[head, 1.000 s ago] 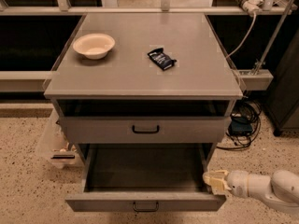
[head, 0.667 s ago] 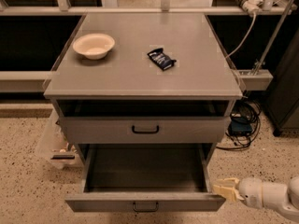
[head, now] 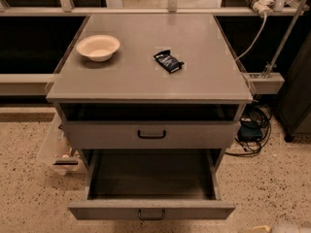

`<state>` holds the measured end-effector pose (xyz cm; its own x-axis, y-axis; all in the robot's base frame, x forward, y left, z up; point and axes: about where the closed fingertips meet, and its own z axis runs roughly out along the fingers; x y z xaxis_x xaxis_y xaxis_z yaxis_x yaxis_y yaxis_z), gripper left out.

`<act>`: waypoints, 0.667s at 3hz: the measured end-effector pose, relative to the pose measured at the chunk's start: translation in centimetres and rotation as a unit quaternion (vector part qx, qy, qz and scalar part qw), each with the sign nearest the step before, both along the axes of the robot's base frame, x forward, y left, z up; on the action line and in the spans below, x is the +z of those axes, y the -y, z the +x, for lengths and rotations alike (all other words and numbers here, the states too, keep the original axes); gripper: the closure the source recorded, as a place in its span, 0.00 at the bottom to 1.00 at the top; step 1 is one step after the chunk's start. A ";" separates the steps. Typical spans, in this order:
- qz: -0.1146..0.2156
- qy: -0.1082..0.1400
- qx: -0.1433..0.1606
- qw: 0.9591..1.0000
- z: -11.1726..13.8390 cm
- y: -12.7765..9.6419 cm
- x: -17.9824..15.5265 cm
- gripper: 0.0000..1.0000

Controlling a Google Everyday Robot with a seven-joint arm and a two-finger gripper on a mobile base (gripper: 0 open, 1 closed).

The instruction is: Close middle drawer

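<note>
Pincer (head: 266,229) barely in shot: a pale sliver at the bottom edge, low right, off the pulled-out drawer's front right corner and not touching it. Released or clenched: cannot tell.

Sweep, left to right:
- Clear plastic bin (head: 54,152) on the floor beside the cabinet's left side.
- Cream bowl (head: 98,46) on the grey worktop (head: 146,84), back left.
- Dark snack packet (head: 168,61) near the worktop's centre, well apart from the bowl.
- Upper drawer front (head: 204,135), with its own black handle, sits nearly flush under the worktop.
- Middle drawer (head: 112,210) is below it, drawn far out toward the camera, its low front panel lowest in view.
- Small black bar handle (head: 151,214) sits mid-panel.
- Cables (head: 252,130) are tangled on the floor to the right.

Handling, as judged: sheet metal, rigid, moderately heavy, probably on runners, so it should slide under a steady shove. No grasp needed; press flat on the front panel near the handle. An off-centre push at the corner risks racking it on its runners.
</note>
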<state>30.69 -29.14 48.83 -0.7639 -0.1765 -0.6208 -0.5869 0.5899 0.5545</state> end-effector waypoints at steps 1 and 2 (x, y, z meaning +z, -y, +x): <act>0.047 -0.028 0.004 0.999 -1.4 -1.8 -5.0 1.00; 0.115 -0.027 0.011 0.993 -0.1 -5.2 -9.1 1.00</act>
